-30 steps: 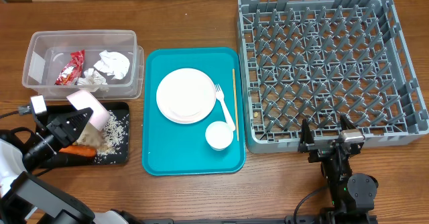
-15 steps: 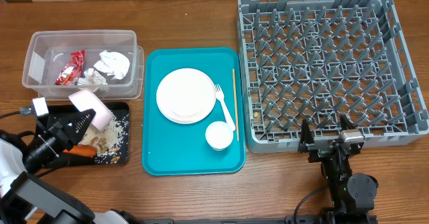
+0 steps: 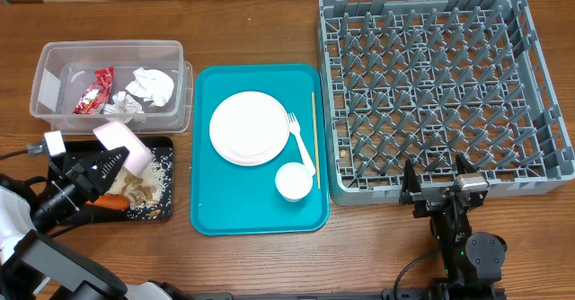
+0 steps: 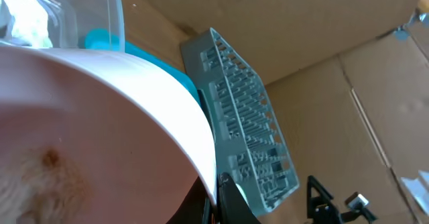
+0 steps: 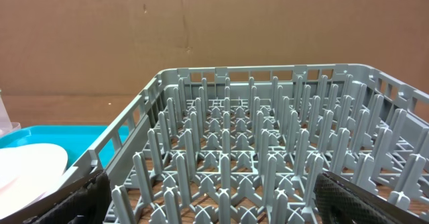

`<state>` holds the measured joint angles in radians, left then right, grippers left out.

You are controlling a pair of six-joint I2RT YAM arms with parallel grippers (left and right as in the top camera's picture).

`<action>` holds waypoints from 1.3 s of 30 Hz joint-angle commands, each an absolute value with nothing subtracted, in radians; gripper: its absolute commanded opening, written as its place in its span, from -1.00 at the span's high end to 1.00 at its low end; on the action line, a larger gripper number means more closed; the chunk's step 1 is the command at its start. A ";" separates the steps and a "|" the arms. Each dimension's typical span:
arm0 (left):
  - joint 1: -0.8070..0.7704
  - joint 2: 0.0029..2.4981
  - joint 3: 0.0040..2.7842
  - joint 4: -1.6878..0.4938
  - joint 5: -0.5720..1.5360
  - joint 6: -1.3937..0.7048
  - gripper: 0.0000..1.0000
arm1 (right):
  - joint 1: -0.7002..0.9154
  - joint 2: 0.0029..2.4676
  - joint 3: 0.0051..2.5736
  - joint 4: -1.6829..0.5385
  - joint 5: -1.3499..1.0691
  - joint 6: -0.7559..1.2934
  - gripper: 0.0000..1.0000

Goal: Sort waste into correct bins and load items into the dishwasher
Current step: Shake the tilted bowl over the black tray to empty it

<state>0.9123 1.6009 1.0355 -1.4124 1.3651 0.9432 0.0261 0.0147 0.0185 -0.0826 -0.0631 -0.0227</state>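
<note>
L gripper [image 3: 110,163] clamped on bowl [image 3: 121,143] rim, tipping it over black tray [image 3: 164,212], near left, so rice [image 3: 158,169] can drop there. Carrot [image 3: 108,203] in tray too. R gripper [image 3: 437,181] wide, empty, by rack [image 3: 431,84] near edge.
</note>
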 commanded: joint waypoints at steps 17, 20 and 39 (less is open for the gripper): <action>0.923 1.583 1.034 -1.340 1.376 0.708 0.92 | 0.026 0.004 0.008 -0.078 -0.061 -0.023 -1.00; 0.923 1.582 1.034 -1.374 1.388 0.773 0.92 | 0.026 0.004 0.008 -0.078 -0.061 -0.023 -1.00; 0.916 1.582 1.034 -1.345 1.228 0.785 0.92 | 0.026 0.004 0.008 -0.078 -0.061 -0.023 -1.00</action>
<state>0.9123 1.6005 1.0332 -1.3453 1.2625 0.7597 0.0261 0.0147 0.0185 -0.0826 -0.0635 -0.0223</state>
